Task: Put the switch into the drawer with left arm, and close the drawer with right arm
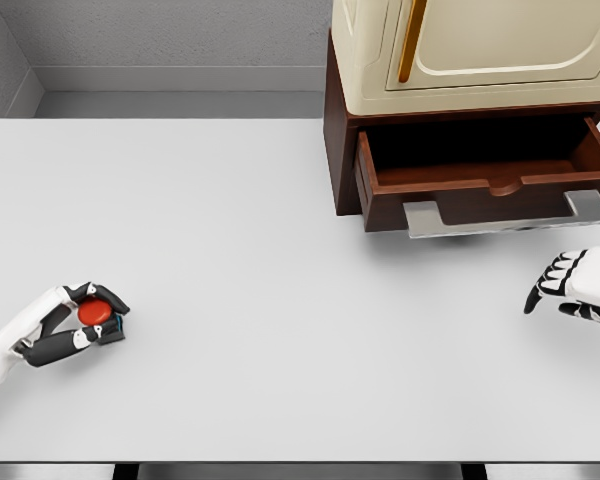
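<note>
Glossy wood drawer (485, 185), matt table (280, 250)

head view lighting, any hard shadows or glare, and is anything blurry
Head view: flat, even light with no glare on the table; a soft shadow lies under the open drawer, whose inside is dark; the switch in the left hand looks slightly soft, as does the right hand.

We see a wide white table (280, 250) under even light, grey walls (170, 35) behind it, and a cream cabinet (480, 50) on a dark wooden base at the far right
</note>
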`<state>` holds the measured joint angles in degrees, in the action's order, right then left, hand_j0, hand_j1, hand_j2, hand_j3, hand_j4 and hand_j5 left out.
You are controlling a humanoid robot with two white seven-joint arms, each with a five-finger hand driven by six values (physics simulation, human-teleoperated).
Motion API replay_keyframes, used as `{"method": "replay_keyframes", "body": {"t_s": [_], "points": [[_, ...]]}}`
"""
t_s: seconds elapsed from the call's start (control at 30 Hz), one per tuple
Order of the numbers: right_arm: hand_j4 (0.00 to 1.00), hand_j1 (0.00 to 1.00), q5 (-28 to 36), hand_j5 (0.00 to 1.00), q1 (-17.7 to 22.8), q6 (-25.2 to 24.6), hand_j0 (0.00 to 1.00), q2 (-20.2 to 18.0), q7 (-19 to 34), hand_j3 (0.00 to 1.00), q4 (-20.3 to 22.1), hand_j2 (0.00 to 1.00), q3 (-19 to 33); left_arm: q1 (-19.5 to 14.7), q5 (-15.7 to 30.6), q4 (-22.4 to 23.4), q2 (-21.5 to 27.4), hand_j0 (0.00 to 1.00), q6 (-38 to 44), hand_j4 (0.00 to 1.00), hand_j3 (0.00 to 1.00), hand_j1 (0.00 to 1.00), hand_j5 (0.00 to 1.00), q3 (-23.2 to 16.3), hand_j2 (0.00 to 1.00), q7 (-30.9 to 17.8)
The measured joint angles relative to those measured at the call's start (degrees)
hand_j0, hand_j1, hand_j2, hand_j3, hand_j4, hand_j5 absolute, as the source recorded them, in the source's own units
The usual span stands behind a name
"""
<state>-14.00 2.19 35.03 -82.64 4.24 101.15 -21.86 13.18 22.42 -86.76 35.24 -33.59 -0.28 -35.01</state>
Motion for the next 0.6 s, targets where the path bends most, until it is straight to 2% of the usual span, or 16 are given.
{"method": "replay_keyframes", "body": {"t_s": [0.33, 0.5, 0.6], "points": [[0.58, 0.58, -0.1, 0.58, 0.0, 0.0, 0.58, 0.0, 0.1, 0.58, 0.0, 0.58, 0.0, -0.9, -0.1, -7.0, 0.2, 0.43, 0.6, 0.43, 0.43, 0.43, 0.43, 0.1, 0.43, 0.0], [0.58, 0.58, -0.1, 0.58, -0.1, 0.0, 0.58, 0.0, 0.1, 0.58, 0.0, 0.58, 0.0, -1.1, -0.1, -8.6, 0.2, 0.43, 0.7, 0.43, 0.43, 0.43, 0.43, 0.1, 0.43, 0.0], [0.58, 0.58, -0.1, 0.58, 0.0, 0.0, 0.58, 0.1, 0.1, 0.58, 0.0, 0.58, 0.0, -2.5, -0.1, -9.3, 0.2, 0.43, 0.8, 0.43, 0.43, 0.43, 0.43, -0.2, 0.43, 0.0]]}}
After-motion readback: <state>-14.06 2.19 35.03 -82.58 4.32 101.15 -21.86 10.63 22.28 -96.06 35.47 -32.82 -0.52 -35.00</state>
